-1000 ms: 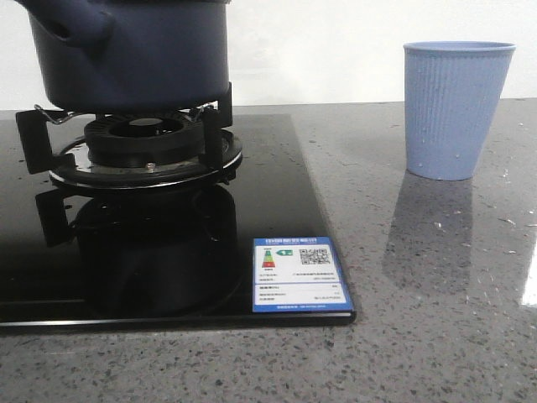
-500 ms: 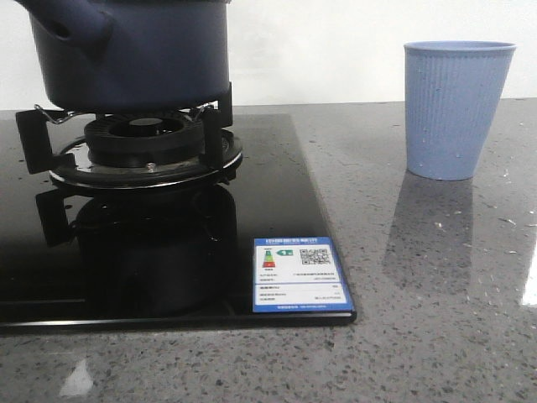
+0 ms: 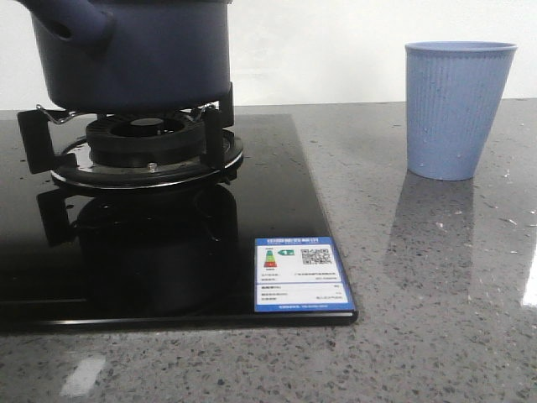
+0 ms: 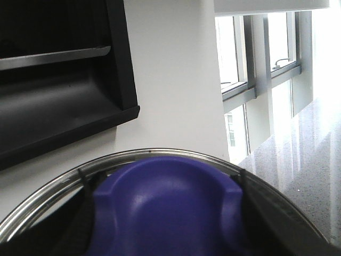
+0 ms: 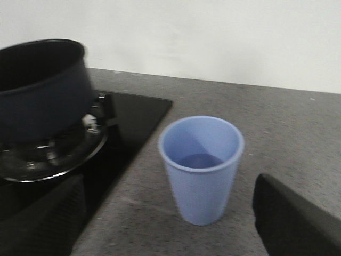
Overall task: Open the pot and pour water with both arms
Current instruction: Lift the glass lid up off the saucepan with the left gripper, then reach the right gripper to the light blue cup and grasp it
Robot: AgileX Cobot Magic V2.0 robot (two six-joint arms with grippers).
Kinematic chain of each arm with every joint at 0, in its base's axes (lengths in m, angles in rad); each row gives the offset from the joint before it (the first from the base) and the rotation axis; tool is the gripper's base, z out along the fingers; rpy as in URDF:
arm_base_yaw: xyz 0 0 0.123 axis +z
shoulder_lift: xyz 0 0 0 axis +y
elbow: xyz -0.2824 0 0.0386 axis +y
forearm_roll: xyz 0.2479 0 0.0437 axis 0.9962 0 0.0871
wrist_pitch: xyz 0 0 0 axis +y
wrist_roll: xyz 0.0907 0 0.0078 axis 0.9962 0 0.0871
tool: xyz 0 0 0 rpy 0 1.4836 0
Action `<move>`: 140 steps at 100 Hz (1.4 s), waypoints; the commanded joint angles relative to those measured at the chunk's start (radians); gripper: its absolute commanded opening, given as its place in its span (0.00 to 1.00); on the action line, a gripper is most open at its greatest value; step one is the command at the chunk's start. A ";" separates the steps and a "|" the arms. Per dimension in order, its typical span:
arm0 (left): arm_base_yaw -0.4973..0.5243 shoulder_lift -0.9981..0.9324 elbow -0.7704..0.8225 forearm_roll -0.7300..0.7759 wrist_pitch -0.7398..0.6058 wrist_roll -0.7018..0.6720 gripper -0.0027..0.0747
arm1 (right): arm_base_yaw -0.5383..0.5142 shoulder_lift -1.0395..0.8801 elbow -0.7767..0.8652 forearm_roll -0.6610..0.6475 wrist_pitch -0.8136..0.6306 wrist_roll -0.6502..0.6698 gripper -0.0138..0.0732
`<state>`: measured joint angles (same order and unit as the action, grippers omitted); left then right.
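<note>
pot (image 3: 134, 54) on burner (image 3: 147, 151), left | cup (image 3: 457, 109) on counter (image 3: 436, 285), right, well apart

A grey speckled stone desk (image 3: 436, 319) carries a black glass stove (image 3: 277, 193) on its left part and a pale blue ribbed cup (image 3: 457, 109) standing upright, well apart to the right.
</note>
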<state>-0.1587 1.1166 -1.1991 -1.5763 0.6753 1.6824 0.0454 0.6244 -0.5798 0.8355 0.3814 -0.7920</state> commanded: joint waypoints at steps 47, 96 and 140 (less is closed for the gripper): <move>-0.005 -0.073 -0.043 -0.021 0.010 -0.048 0.36 | 0.255 0.099 0.079 0.028 -0.404 -0.035 0.83; -0.005 -0.073 -0.043 -0.014 0.010 -0.050 0.36 | 0.431 0.336 0.093 0.040 -0.748 0.033 0.83; -0.005 -0.073 -0.043 -0.005 0.010 -0.050 0.36 | 0.431 0.387 0.093 0.040 -0.799 0.048 0.83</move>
<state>-0.1587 1.0650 -1.1991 -1.5109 0.6925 1.6418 0.4759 1.0096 -0.4620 0.8903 -0.3505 -0.7479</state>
